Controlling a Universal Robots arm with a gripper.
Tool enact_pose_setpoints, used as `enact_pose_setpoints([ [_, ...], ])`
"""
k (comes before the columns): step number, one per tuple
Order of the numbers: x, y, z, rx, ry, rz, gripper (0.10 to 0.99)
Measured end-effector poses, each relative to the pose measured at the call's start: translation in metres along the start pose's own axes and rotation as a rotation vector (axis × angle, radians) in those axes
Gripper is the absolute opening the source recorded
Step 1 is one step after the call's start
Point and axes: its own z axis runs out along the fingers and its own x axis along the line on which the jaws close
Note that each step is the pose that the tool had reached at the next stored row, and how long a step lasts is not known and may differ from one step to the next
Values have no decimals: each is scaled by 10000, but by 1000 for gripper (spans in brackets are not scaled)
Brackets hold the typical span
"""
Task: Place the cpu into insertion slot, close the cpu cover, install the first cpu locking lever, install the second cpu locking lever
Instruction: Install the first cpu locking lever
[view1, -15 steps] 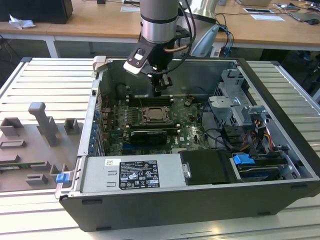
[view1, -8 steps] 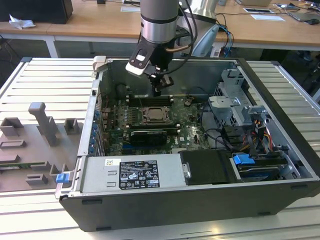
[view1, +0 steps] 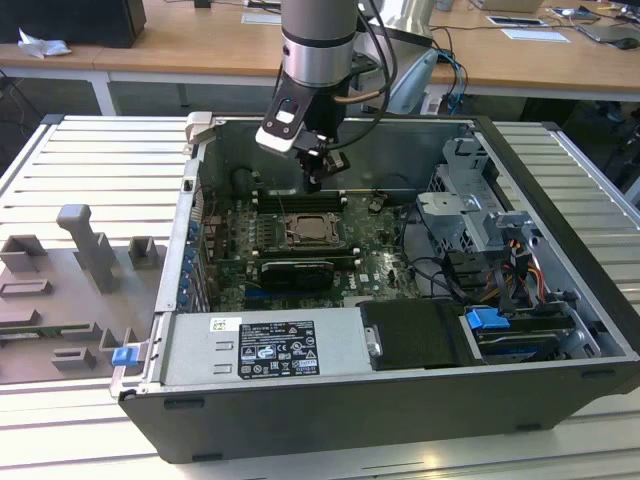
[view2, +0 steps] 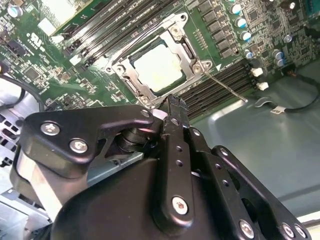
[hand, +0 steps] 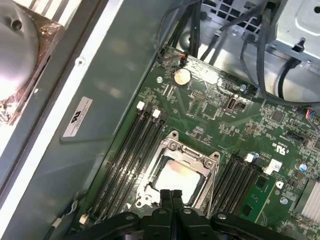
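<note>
The cpu (view2: 157, 67), a square chip with a pale metal top, lies in the insertion slot (view1: 290, 222) on the green board. The cpu cover (view2: 132, 80) lies flat around it as a silver frame. From one corner of the socket a thin locking lever (view2: 227, 89) sticks out across the memory slots. My gripper (view2: 174, 100) hangs just above the socket's edge, shut, its black fingers pressed together with nothing between them. The exterior view has the gripper (view1: 314, 183) inside the open case, above the cpu (view1: 312, 230). In the first wrist view the gripper (hand: 171, 191) hangs over the cpu (hand: 177, 177).
Long black memory slots (hand: 135, 150) flank the socket on both sides. A black expansion card (view1: 295, 270) stands just in front of it. A power supply (view1: 270, 345), a drive cage (view1: 470, 200) and cables fill the case. A grey fixture tray (view1: 70, 290) lies at the exterior view's left.
</note>
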Motion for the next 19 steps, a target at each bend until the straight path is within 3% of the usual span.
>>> enact_pose_setpoints([
  [7,0,0,0,54,62,-913,106],
  [12,0,0,0,130,150,-2223,106],
  [19,0,0,0,177,203,-3025,106],
])
